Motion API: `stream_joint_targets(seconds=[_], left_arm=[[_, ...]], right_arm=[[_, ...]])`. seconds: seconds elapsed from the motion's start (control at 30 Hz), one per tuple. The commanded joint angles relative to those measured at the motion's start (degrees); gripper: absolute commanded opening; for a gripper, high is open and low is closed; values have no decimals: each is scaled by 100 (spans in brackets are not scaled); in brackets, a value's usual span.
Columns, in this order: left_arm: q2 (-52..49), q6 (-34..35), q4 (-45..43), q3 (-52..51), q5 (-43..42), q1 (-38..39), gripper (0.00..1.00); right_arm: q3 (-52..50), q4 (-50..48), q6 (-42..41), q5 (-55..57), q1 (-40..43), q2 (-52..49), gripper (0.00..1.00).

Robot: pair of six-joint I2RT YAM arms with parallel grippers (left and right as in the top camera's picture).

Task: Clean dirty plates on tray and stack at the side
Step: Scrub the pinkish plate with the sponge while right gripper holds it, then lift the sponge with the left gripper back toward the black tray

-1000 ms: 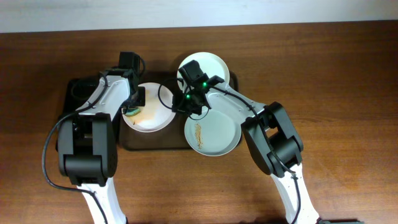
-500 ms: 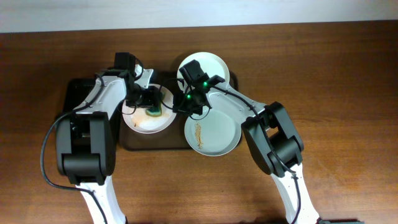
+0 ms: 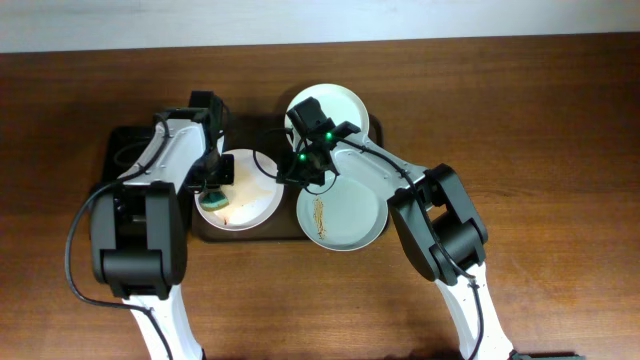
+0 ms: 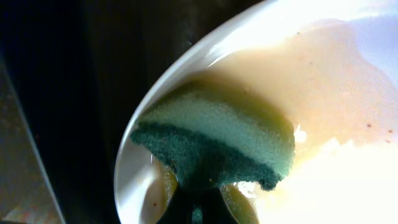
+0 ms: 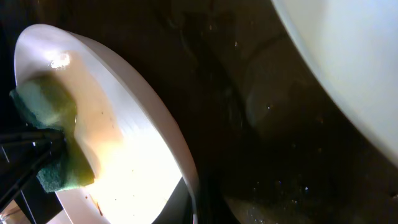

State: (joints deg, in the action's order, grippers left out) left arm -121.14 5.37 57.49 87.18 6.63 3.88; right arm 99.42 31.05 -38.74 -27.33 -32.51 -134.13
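Three white plates lie on the brown tray (image 3: 252, 235). The left plate (image 3: 250, 195) has orange-brown smears. My left gripper (image 3: 213, 188) is shut on a green sponge (image 3: 215, 201) and presses it on that plate's lower left part. In the left wrist view the sponge (image 4: 217, 143) lies against the plate (image 4: 336, 81) above the gripper (image 4: 199, 208). My right gripper (image 3: 301, 170) is shut on the left plate's right rim; the right wrist view shows the gripper (image 5: 196, 202) on that rim (image 5: 168, 143). A second plate (image 3: 335, 108) sits at the back. A third plate (image 3: 350, 205) with a smear sits at the front right.
A smaller black tray (image 3: 122, 152) lies left of the brown tray, under my left arm. The right wrist view shows the dark wet tray floor (image 5: 261, 143) and the edge of another plate (image 5: 348, 62). Bare wooden table (image 3: 540, 150) surrounds the trays.
My left gripper swept the sponge from the plate's left side to its middle and back to the lower left. The right gripper stayed on the rim.
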Motion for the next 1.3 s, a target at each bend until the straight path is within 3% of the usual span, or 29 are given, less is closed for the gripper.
stream_joint_targets(seconds=[0.0, 0.07, 0.2, 0.3, 0.33, 0.5, 0.73, 0.93, 1.0, 1.1, 1.27], left_arm=[[-186, -1279, -74, -216, -2406, -57, 1], [-186, -1390, -439, -216, -2986, -57, 1], [-186, -1368, -1088, -216, -3016, -61, 1], [-186, -433, -1676, -214, -1508, -85, 1], [-186, -315, -1624, -175, -1161, -85, 1], [-186, 107, 273, 809, 450, -83, 1], [-439, 151, 898, 903, 470, -72, 1], [-1075, -208, 223, 522, -682, -57, 1], [-1276, -249, 39, 505, -1298, -57, 1], [-1318, -852, -435, 507, -2771, -59, 1], [-1316, -870, -929, 540, -3746, -90, 1]], right_arm=[[-52, 39, -177, 251, 35, -249, 4], [-52, 42, -177, 251, 35, -249, 4], [-52, 42, -173, 249, 35, -249, 4], [-52, 42, -157, 249, 35, -249, 4], [-52, 42, -157, 249, 35, -249, 4], [-52, 39, -160, 229, 35, -249, 4], [-52, 39, -160, 205, 35, -249, 4], [-52, 39, -157, 205, 35, -249, 4], [-52, 37, -157, 208, 35, -249, 4], [-52, 24, -157, 208, 35, -249, 4], [-52, 24, -111, 205, 35, -249, 4]])
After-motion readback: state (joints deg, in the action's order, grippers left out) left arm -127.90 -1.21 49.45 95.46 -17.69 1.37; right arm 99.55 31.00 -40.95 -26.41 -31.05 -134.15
